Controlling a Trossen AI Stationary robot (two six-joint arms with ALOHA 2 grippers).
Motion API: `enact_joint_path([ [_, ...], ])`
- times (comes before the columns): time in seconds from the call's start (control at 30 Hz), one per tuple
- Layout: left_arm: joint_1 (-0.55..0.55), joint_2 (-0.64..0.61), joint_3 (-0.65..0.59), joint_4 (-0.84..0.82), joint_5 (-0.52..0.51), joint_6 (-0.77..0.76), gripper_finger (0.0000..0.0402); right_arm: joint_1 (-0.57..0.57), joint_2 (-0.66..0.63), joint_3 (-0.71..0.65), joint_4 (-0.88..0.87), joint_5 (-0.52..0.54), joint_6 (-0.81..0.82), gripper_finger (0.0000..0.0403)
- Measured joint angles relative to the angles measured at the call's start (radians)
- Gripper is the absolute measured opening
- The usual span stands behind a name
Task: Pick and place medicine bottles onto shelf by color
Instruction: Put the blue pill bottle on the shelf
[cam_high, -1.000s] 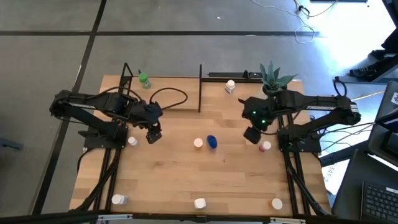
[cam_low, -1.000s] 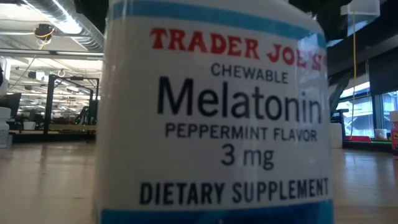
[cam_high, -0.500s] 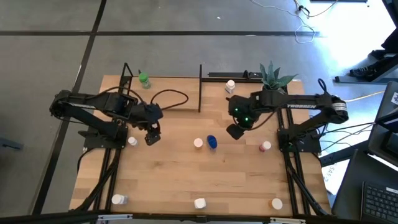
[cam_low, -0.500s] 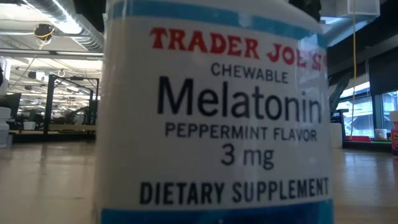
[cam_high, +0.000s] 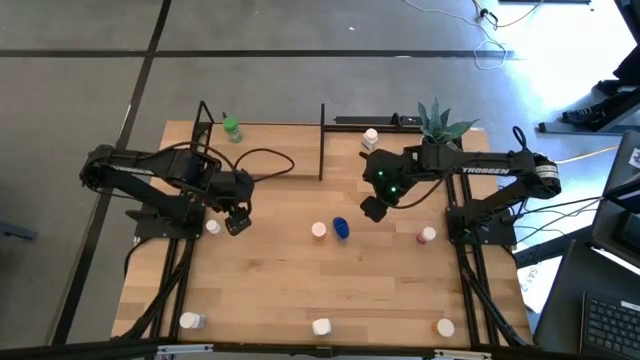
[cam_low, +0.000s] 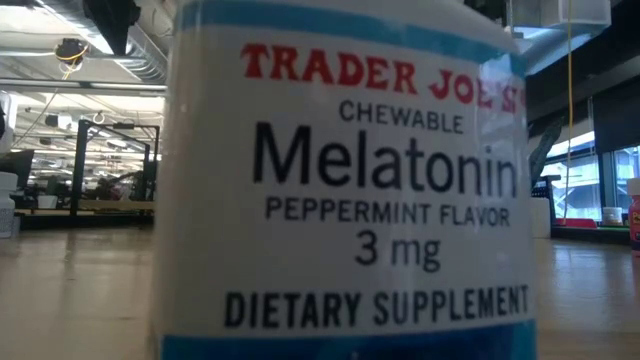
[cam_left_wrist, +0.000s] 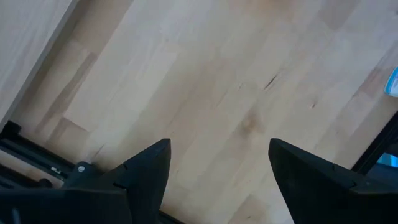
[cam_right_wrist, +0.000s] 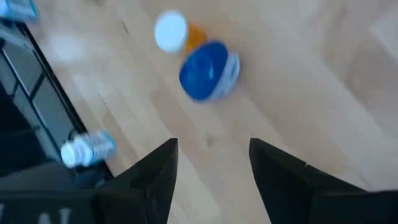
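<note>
Pale plank table (cam_high: 280, 290) on grey floor (cam_high: 90, 60), both grippers' fingers apart above bare wood, nothing between them.

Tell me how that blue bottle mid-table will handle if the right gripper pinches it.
The blue bottle looks round and smooth, so it may slip between the fingers. It seems small and probably light. It stands close beside a white-capped bottle, which a push could bump. The right gripper, open, hovers nearby above the table.

An open-plan lab or office workspace: exposed ceiling ducts (cam_low: 110, 45), distant desks (cam_low: 60, 205) and tall windows (cam_low: 600, 180) beyond the tabletop (cam_high: 300, 290), loose cables (cam_high: 490, 45) crossing grey floor (cam_high: 300, 60).
</note>
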Motion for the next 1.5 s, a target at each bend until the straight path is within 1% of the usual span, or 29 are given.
enact_joint_path([
  [0.1,0.000,0.000,0.000,0.000,-0.001,0.001,0.0265,0.009,0.000,0.000,0.063,0.051,0.077,0.0201],
  [0.2,0.000,0.000,0.000,0.000,-0.004,0.001,0.0265,0.027,0.000,0.000,0.094,0.129,0.214,0.0199],
  [0.33,0.000,0.000,0.000,0.000,-0.004,0.002,0.0265,0.052,0.000,0.000,0.129,0.158,0.332,0.0192],
  [0.53,0.000,0.000,0.000,0.000,-0.005,0.035,0.0265,0.087,0.000,0.000,0.356,0.194,0.232,0.0189],
  [0.63,0.000,0.000,0.000,0.000,-0.005,0.042,0.0265,0.089,0.000,0.000,0.417,0.194,0.190,0.0189],
  [0.77,0.000,0.000,0.000,0.000,-0.006,0.086,0.0265,0.093,0.000,0.000,0.434,0.205,0.179,0.0188],
  [0.97,0.000,0.000,0.000,0.000,-0.011,0.088,0.0265,0.098,0.001,0.000,0.446,0.210,0.181,0.0188],
  [1.1,0.000,0.000,0.000,0.000,-0.012,0.089,0.0265,0.098,0.001,0.000,0.434,0.218,0.283,0.0188],
  [1.23,0.000,0.000,0.000,0.000,-0.012,0.089,0.0265,0.112,0.002,0.000,0.426,0.265,0.332,0.0188],
  [1.37,0.000,0.000,0.000,0.000,-0.012,0.089,0.0265,0.127,0.039,0.000,0.411,0.282,0.371,0.0188],
  [1.5,0.000,0.001,0.000,0.000,-0.012,0.112,0.0265,0.137,0.097,0.000,0.412,0.263,0.414,0.0188],
])
